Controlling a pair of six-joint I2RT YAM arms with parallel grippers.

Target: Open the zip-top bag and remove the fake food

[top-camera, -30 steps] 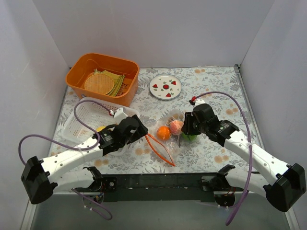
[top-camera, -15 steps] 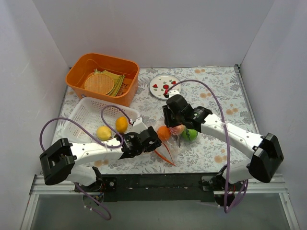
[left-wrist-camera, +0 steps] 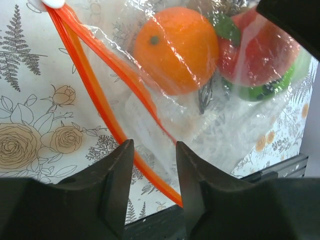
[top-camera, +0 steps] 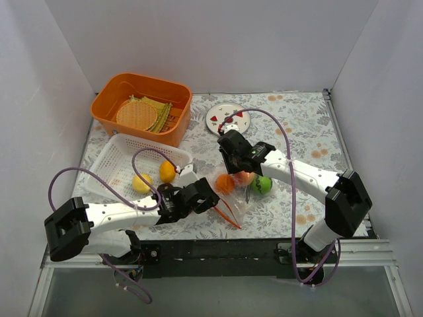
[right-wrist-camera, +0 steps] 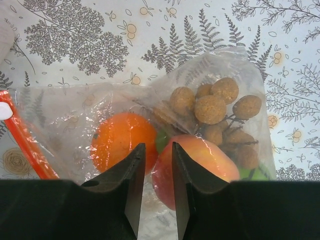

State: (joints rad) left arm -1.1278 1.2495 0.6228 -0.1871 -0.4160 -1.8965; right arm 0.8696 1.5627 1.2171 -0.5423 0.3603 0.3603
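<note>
**Top view.** The zip-top bag (top-camera: 236, 200) lies on the flowered table (top-camera: 297, 119) at lower centre, with its orange zip strip (top-camera: 228, 214) on the lower-left side. A toy orange (top-camera: 225, 183) and a toy peach (top-camera: 246, 177) show through the film, and a green ball (top-camera: 262, 185) sits just right of the peach. The left end effector (top-camera: 213, 198) meets the bag from the left, and the right end effector (top-camera: 236, 170) stands over its upper edge. A lemon (top-camera: 141, 183) and a longish yellow-orange (top-camera: 167, 172) fruit rest in the white basket (top-camera: 119, 153) at left. An orange tub (top-camera: 142, 84) occupies the upper left, and a plate (top-camera: 215, 119) the upper centre.

**Left wrist view.** The left end effector (left-wrist-camera: 155, 147) is at the bottom of the frame, its fingers (left-wrist-camera: 120, 185) a short gap apart. The zip strip (left-wrist-camera: 90, 85) runs down from the upper left in two diverging lines and crosses that gap. Whether the fingers pinch it cannot be told.

**Right wrist view.** The right end effector (right-wrist-camera: 158, 147) is at bottom centre, its narrow gap over the film between the orange (right-wrist-camera: 120, 137) and the peach (right-wrist-camera: 205, 160). Tan nuts (right-wrist-camera: 210, 107) cluster above the peach inside the bag. Whether film is clamped cannot be told.
</note>
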